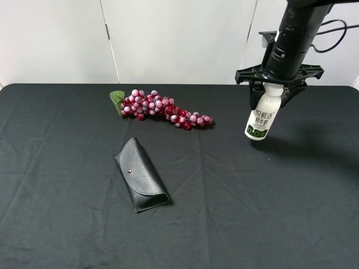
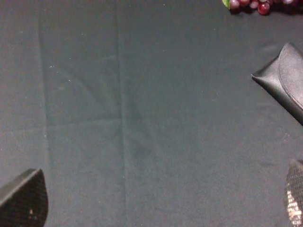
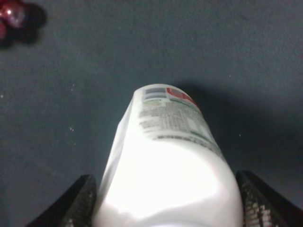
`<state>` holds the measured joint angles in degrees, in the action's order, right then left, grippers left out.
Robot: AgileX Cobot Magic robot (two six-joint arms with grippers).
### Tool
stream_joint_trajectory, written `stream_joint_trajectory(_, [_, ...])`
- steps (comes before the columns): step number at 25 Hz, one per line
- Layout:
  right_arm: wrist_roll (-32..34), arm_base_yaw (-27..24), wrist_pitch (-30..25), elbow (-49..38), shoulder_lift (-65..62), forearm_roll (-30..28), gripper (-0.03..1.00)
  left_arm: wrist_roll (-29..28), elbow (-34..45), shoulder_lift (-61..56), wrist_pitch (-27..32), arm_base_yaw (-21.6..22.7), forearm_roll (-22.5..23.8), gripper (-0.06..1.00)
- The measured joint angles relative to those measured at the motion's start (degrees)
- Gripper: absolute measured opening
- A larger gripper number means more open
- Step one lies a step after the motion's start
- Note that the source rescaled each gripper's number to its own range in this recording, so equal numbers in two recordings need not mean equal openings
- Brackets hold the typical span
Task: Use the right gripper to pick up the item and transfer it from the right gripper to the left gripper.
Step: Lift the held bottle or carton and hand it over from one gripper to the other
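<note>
The item, a small white bottle [image 1: 262, 115] with green-black lettering, hangs slightly tilted from my right gripper [image 1: 273, 86] at the right rear of the table. It seems to hang just above the black cloth, with its shadow lying off to the right. The gripper is shut on the bottle's neck and cap. In the right wrist view the bottle [image 3: 165, 161] fills the space between the two fingers [image 3: 78, 203]. My left gripper [image 2: 158, 203] shows only in the left wrist view. Its fingertips [image 2: 23, 198] stand wide apart and empty over bare cloth.
A black glasses case [image 1: 141, 174] lies left of the middle and also shows in the left wrist view [image 2: 284, 82]. A red grape bunch [image 1: 160, 107] with a green leaf lies at the rear. The table is covered with black cloth [image 1: 252, 213].
</note>
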<state>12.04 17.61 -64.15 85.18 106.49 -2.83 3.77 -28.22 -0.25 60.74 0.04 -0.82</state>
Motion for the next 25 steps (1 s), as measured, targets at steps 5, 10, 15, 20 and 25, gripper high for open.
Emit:
stream_joint_trajectory(5, [-1.06,0.00,-2.78,0.00,-4.25,1.71,0.14,0.00,0.00,0.00,0.00,0.00,0.00,1.00])
stream_joint_trajectory(10, [-3.13,0.00,-4.97,0.00,-8.36,4.95,0.14,0.00,0.00,0.00,0.00,0.00,0.00,1.00])
stream_joint_trajectory(15, [-5.53,0.00,-5.42,0.00,-12.73,9.25,0.14,0.00,0.00,0.00,0.00,0.00,0.00,1.00])
stream_joint_trajectory(20, [-7.84,0.00,-5.49,0.00,-15.65,13.82,0.14,0.00,0.00,0.00,0.00,0.00,0.00,1.00])
stream_joint_trajectory(25, [-12.04,0.00,-5.94,0.00,-19.11,20.59,0.14,0.00,0.00,0.00,0.00,0.00,0.00,1.00])
